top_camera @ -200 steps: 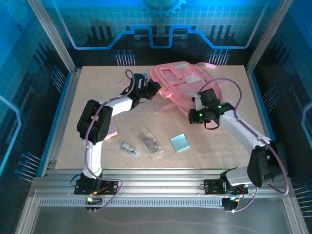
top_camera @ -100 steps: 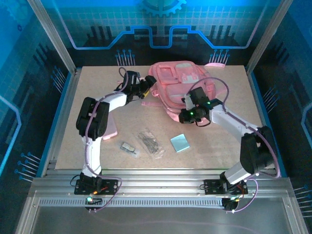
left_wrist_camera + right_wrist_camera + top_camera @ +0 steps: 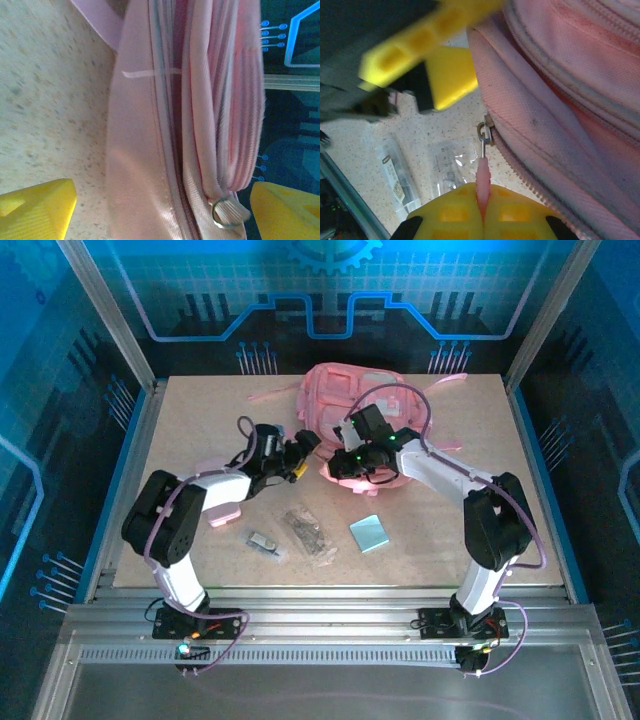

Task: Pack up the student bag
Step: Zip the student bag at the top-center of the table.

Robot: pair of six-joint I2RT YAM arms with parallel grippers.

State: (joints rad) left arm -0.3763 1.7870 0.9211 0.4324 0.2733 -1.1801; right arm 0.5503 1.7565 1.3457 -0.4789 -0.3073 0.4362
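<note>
Overhead view: dim, blue-tinted surround, with the counter [image 3: 200,430] evenly lit and shadows soft. Left wrist view: bright and warm, the student bag [image 3: 145,150] smeared by blur. Right wrist view: fabric sharp at centre, upper-left corner out of focus.

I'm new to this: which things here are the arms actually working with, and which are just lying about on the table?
In use: student bag; its zip pull, pinched by the right gripper; left gripper, open around the bag's edge.

Lying about: small clear packet; clear bag of dark bits; light blue square; flat pink item.
</note>
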